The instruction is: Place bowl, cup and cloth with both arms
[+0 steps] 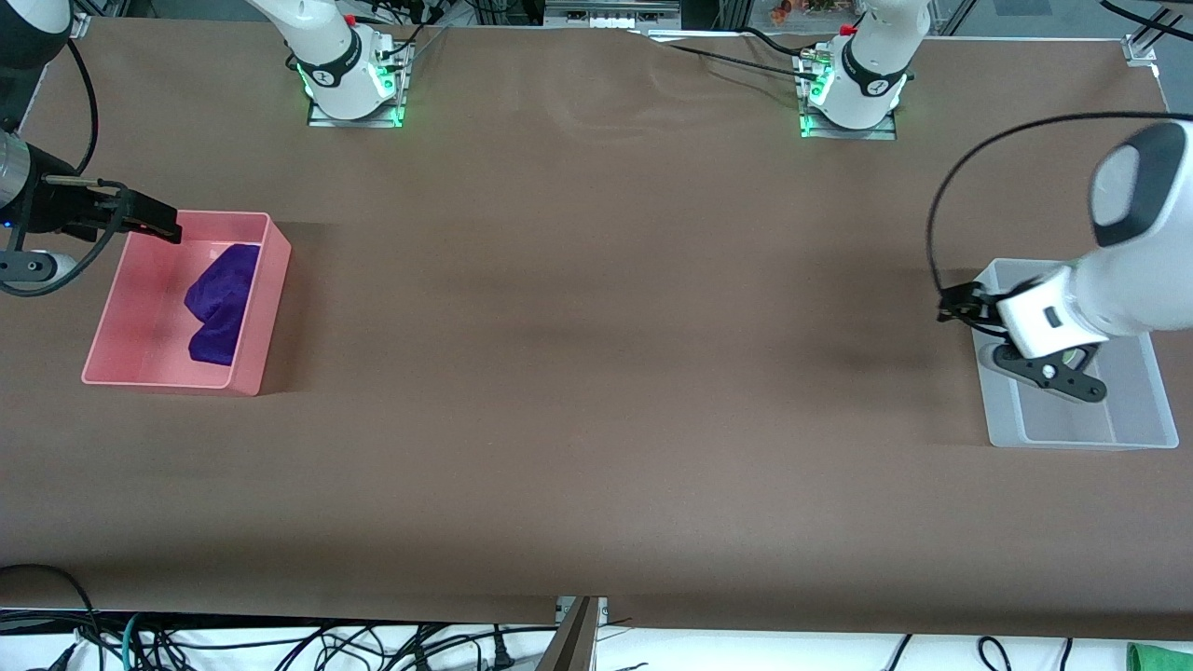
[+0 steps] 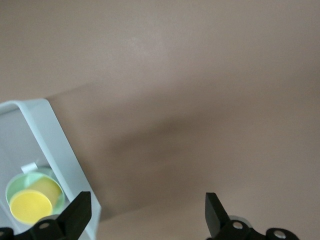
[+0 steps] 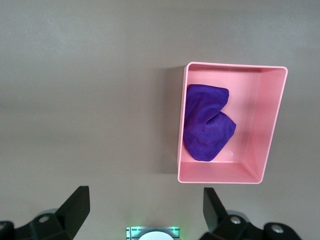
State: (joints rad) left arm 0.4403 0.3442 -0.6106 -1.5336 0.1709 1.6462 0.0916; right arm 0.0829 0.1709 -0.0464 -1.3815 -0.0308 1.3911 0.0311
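Note:
The purple cloth (image 1: 219, 303) lies bunched in a pink bin (image 1: 270, 280) at the right arm's end of the table. It also shows in the right wrist view (image 3: 205, 127), inside that bin (image 3: 220, 177). My right gripper (image 1: 168, 226) (image 3: 145, 207) is open and empty over the bin's corner. The yellow cup (image 2: 31, 204) sits in the mint-green bowl (image 2: 56, 186), inside a clear grey bin (image 2: 55, 145) (image 1: 1072, 438) at the left arm's end. My left gripper (image 1: 951, 306) (image 2: 146, 217) is open and empty over that bin's edge. In the front view my left hand hides the bowl and cup.
The two arm bases (image 1: 352, 84) (image 1: 853, 93) stand at the table's edge farthest from the front camera. The right arm's base also shows in the right wrist view (image 3: 152, 233). Brown tabletop (image 1: 596, 373) stretches between the two bins. Cables (image 1: 280, 643) hang below the table's near edge.

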